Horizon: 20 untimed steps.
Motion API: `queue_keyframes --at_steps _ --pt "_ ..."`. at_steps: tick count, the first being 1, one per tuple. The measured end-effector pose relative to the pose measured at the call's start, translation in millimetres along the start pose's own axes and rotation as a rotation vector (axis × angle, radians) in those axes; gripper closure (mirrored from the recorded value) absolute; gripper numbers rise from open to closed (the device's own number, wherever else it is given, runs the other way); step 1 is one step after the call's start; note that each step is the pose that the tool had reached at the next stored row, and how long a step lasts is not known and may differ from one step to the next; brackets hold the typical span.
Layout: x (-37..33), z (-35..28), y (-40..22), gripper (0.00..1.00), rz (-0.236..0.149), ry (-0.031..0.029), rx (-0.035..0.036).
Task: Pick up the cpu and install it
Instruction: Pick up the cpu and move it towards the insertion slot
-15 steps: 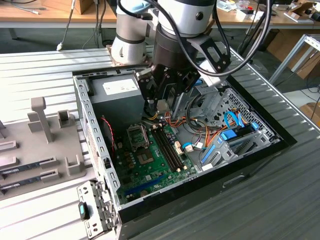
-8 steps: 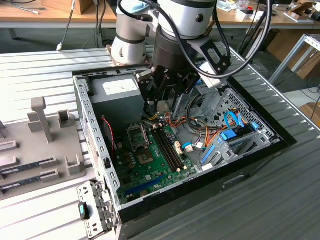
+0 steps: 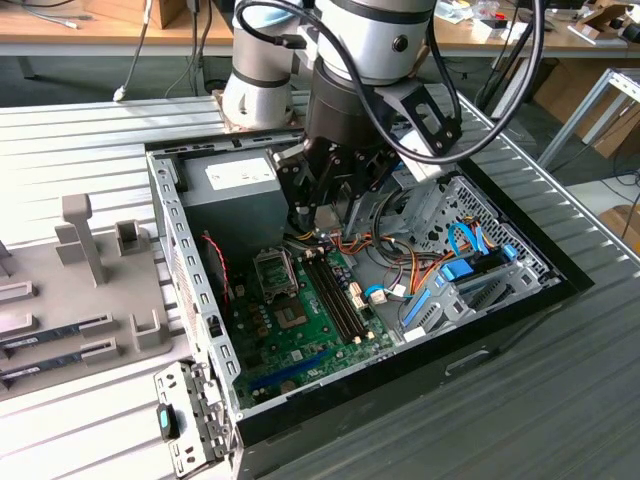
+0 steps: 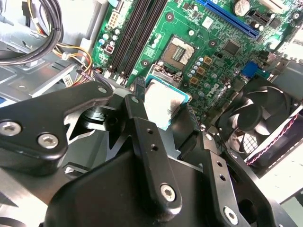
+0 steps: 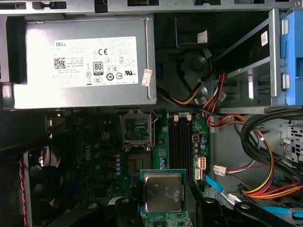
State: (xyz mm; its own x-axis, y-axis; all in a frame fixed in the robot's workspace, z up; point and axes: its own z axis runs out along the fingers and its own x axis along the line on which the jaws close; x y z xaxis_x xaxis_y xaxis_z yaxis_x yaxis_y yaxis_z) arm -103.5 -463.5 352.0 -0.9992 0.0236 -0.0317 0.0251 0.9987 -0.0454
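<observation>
A: Found the gripper (image 3: 322,215) where?

B: Down inside the open computer case (image 3: 187,285) in the exterior view, under the silver arm (image 3: 375,40) and just in front of the grey power-supply box (image 3: 235,180).

A: Gripped anything?

B: Yes. Clamped on the cpu (image 4: 161,97). Checked in both wrist views and saw black fingers (image 4: 136,112) pressed against two opposite edges. Showed a silvery top, smudged in the middle, with a thin green rim.

A: Held where, exactly?

B: Over the green motherboard (image 5: 162,142), apart from it. Held well above the table top. Appeared just beside the socket (image 5: 140,163) in the first wrist view, and over the edge of the hinged metal frame (image 4: 158,76) in the second wrist view.

A: Seated in the socket?

B: Not yet. Found the socket uncovered, with the frame swung open toward the power-supply box.

A: Noticed anything else close by?

B: Long dark memory slots (image 5: 180,141) alongside the socket, a black fan (image 4: 255,124) on the other side, and bundled coloured cables (image 5: 258,156) beyond the slots. Also spotted a grey tray (image 3: 60,290) with upright fixtures outside the case, toward the exterior view's left.
</observation>
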Motion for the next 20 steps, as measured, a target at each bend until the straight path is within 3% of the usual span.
queue_keyframes --at_steps 20 --pt "0.2 9.0 -8.0 0.53 0.000 0.0000 0.0000"
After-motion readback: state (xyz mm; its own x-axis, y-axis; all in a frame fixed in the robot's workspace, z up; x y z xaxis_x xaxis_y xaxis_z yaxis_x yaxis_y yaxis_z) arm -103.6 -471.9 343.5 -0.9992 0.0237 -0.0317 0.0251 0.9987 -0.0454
